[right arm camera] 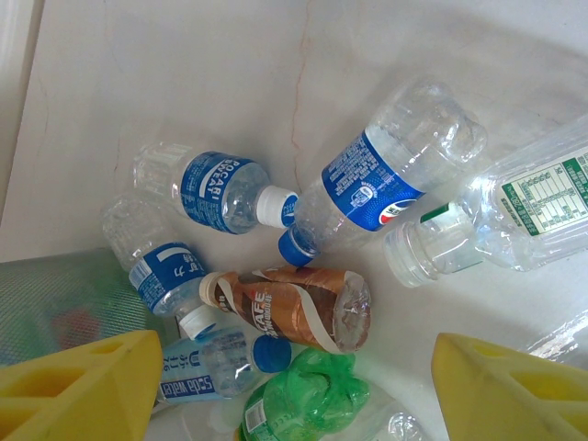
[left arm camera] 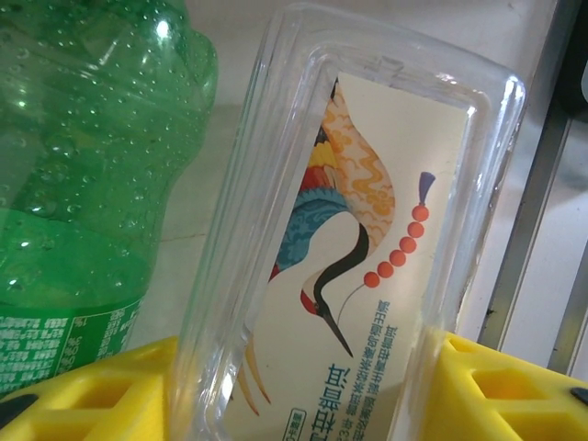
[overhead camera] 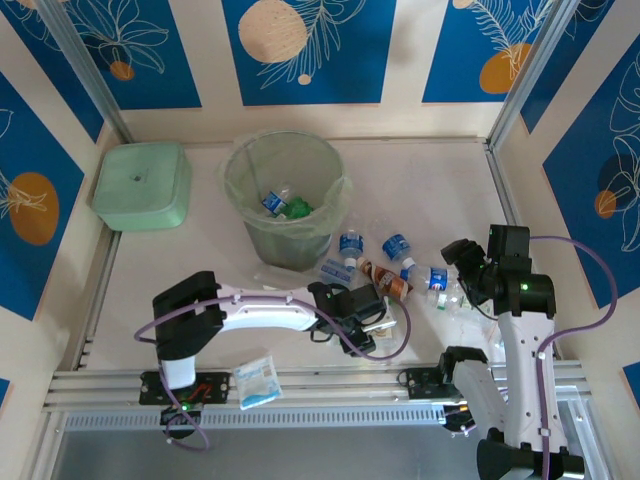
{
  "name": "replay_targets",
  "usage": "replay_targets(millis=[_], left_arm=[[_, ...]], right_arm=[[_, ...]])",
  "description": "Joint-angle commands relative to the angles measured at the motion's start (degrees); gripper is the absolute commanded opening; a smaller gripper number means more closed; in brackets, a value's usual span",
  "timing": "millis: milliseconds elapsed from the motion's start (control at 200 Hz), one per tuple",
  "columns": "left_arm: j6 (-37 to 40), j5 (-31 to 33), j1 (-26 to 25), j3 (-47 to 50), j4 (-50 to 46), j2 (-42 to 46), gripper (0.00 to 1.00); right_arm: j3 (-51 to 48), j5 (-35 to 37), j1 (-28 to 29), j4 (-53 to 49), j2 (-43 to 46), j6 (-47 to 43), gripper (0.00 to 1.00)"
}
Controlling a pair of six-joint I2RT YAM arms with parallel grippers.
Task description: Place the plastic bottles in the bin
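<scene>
The long clear plastic box lies between the jaws of your left gripper, long axis toward twelve o'clock, pinched or not I cannot tell; the bin stands at eleven o'clock.

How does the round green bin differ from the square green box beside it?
The bin is round, the box square. The bin stands open; the box has its lid on. The bin is see-through, showing bottles inside; the box is opaque. Both are pale green.
</scene>
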State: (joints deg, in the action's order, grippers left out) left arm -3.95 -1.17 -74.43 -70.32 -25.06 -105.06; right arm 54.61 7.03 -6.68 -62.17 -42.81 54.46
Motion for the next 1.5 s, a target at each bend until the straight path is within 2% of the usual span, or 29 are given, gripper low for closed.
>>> replay_targets(millis=[0, 210, 430, 570, 665, 785, 930, 1135, 1275, 1356, 1496], left_arm=[[0.9, 0.6, -0.8, 0.2, -1.8, 3.1, 0.55], [0.3, 0.0, -1.3, -0.3, -4.8, 9.6, 0.54], [-3.1, 0.0, -1.3, -0.6, -8.5, 24.0, 0.55], [-5.2, 3.7, -0.1, -7.6, -13.1, 31.0, 0.58], [-6.2, 7.9, 2.0, -18.4, -19.4, 30.6, 0.59], [-5.6, 14.0, 7.0, -31.8, -23.5, 28.3, 0.59], [-0.9, 21.9, 15.5, -39.5, -22.8, 24.7, 0.59], [0.1, 15.9, 29.0, -36.8, -15.8, 20.0, 0.60], [-1.1, 13.8, 34.4, -35.5, -13.8, 16.8, 0.59], [-2.7, 11.0, 37.6, -32.8, -11.6, 16.5, 0.59], [-3.3, 9.6, 41.9, -28.7, -9.9, 16.0, 0.58]], right_arm=[[1.2, -0.9, -0.3, -0.4, 0.8, 0.7, 0.77], [1.9, -0.7, -0.4, -0.8, 1.2, 0.6, 0.77], [3.6, -0.5, -1.1, -1.5, 1.2, -0.3, 0.78], [1.3, -2.5, -0.8, 0.2, 1.1, 0.9, 0.76], [-0.4, -1.7, 0.8, 1.3, 1.2, 1.6, 0.76], [-2.2, 0.2, 4.4, 2.1, 0.3, 2.8, 0.76], [-4.1, 3.9, 10.4, 3.6, -0.3, 5.6, 0.76], [-6.1, 7.9, 17.3, 5.0, -3.4, 7.3, 0.75], [-8.6, 8.2, 19.5, 5.9, -3.4, 8.0, 0.75], [-9.3, 8.4, 19.9, 5.6, -3.1, 8.0, 0.75], [-10.3, 8.2, 19.9, 5.2, -1.3, 8.3, 0.75]])
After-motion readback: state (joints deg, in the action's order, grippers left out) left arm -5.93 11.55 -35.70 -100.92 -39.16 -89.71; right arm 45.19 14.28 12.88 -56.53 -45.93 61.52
